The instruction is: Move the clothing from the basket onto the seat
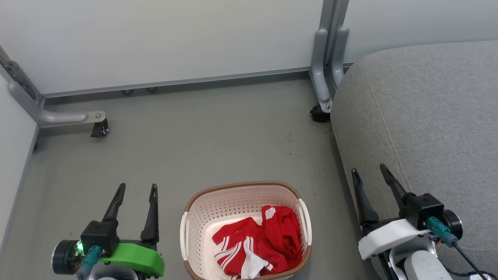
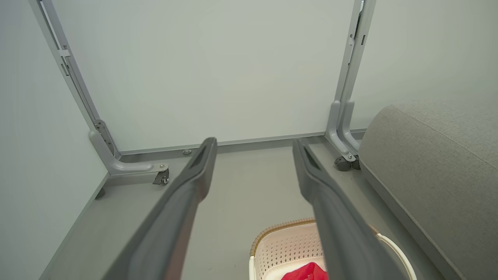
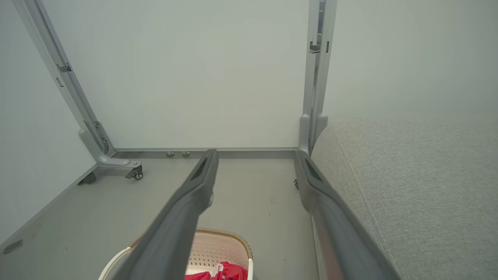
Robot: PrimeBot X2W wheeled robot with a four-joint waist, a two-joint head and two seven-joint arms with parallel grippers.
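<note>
Grey floor [image 1: 327, 182] between basket [image 1: 241, 183] and seat [image 1: 428, 116]

Pale partition panels [image 1: 175, 39] enclose a dull grey floor [image 1: 202, 136] under soft, even light. A grey metal rail [image 1: 175, 83] runs along their base; the left frame foot [image 1: 66, 116] and right frame foot [image 1: 318, 70] each stand on a small black castor [image 1: 100, 128]

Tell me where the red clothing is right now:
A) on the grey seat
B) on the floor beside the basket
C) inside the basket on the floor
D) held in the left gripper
C: the clothing lies bunched inside the basket on the floor, while the left gripper and the right gripper stand open, apart from it and holding nothing.
</note>
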